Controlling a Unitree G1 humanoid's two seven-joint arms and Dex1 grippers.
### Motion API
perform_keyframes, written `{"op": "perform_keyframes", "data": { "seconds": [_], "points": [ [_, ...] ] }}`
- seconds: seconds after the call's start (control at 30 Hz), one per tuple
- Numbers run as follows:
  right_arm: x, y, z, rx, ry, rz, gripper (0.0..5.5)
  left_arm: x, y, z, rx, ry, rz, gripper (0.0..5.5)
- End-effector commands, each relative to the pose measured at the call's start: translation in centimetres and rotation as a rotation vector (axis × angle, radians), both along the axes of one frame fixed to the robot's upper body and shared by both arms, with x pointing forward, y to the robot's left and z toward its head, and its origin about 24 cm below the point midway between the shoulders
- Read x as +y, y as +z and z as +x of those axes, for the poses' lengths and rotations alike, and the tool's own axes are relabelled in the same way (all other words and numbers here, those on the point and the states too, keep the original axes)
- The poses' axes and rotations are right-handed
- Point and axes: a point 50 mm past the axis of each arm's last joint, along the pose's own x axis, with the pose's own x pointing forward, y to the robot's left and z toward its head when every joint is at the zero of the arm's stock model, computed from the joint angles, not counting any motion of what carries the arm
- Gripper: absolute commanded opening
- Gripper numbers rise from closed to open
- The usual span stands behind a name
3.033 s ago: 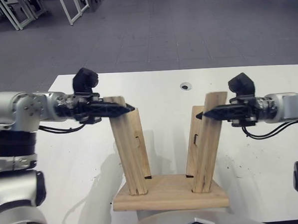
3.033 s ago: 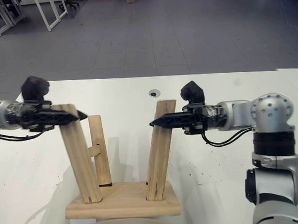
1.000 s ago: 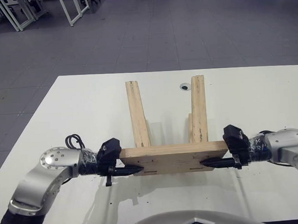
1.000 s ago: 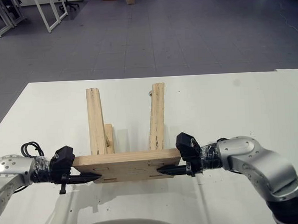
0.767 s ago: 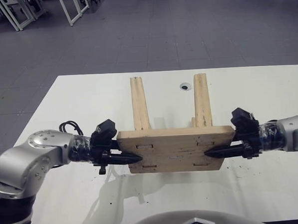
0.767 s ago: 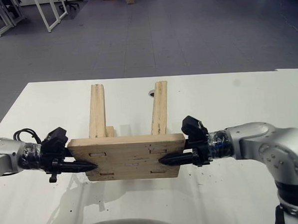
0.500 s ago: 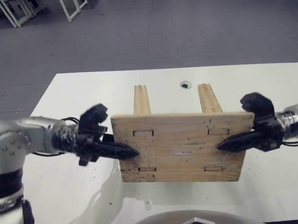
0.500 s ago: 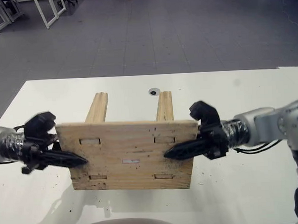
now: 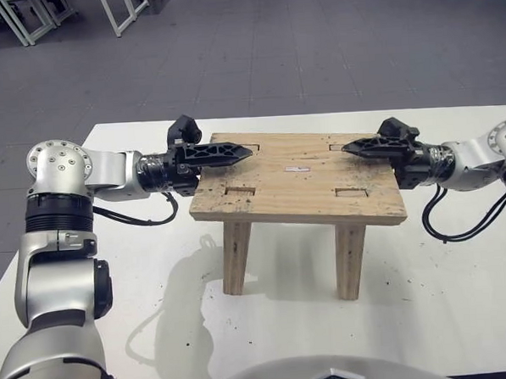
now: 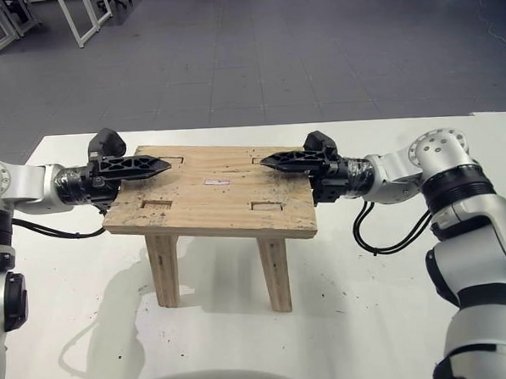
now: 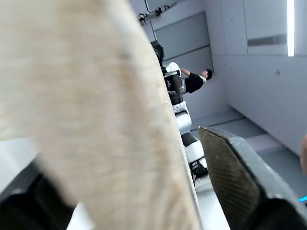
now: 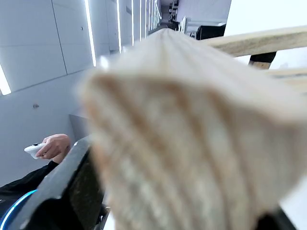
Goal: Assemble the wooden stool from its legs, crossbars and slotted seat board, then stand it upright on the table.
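So, table (image 9: 460, 255): white worktop that carries the stool.
Stool (image 10: 209, 200): assembled and upright, its feet about midway between the table's left and right edges and well clear of every corner.
Handling: judged solid wood, so stiff, fairly heavy and not fragile. The slot joints are probably the weak point and may work loose if the stool is twisted or lifted by one leg.
Seat board (image 9: 299, 180): on top and roughly level, with its slots showing. Its two short ends look like the best hold, taken evenly, though the smooth faces could slip.
Legs (image 9: 351, 261): two show under the near edge, both standing on the table.
Left gripper (image 9: 249, 152): at the board's left end, reaching over its top. It is opening, not clamped.
Right gripper (image 9: 346, 149): closed over the board's right end, with wood tight between its jaws in the right wrist view.
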Motion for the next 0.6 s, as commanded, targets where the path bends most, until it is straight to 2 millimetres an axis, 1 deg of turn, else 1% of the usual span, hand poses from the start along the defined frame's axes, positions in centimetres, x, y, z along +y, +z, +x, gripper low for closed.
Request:
{"op": "perform_keyframes", "data": {
  "seconds": [0.03, 0.07, 0.27, 0.33, 0.47, 0.53, 0.57, 0.6],
  "points": [
    [-1.0, -0.1, -0.1, -0.015, -0.043, -0.030, 3.26, 0.9, 1.2, 0.4, -0.028, 0.051, 0.018, 4.22],
    [-1.3, -0.1, -0.2, -0.020, -0.055, -0.037, 3.54, 1.1, 1.3, 0.3, -0.042, 0.052, 0.038, 4.22],
    [-3.5, 0.0, -0.7, -0.035, -0.141, -0.067, 3.54, 2.6, 0.5, -0.8, -0.046, 0.070, 0.120, 4.22],
    [-4.3, -0.1, -0.8, -0.036, -0.174, -0.080, 3.54, 3.5, 1.0, -0.7, -0.067, 0.110, 0.116, 4.22],
    [-5.7, -0.4, -1.2, -0.033, -0.234, -0.101, 3.54, 5.6, 2.8, -0.9, -0.134, 0.186, 0.085, 4.22],
    [-6.6, -0.5, -1.3, -0.057, -0.285, -0.122, 3.54, 6.7, 3.1, -0.7, -0.181, 0.265, 0.089, 4.22],
    [-7.0, -0.6, -1.0, -0.144, -0.354, -0.187, 3.54, 7.3, 2.8, 0.2, -0.242, 0.375, 0.136, 4.22],
    [-7.3, -0.8, -0.6, -0.229, -0.441, -0.249, 3.54, 7.8, 1.9, 1.5, -0.322, 0.521, 0.248, 4.22]
  ]
}}
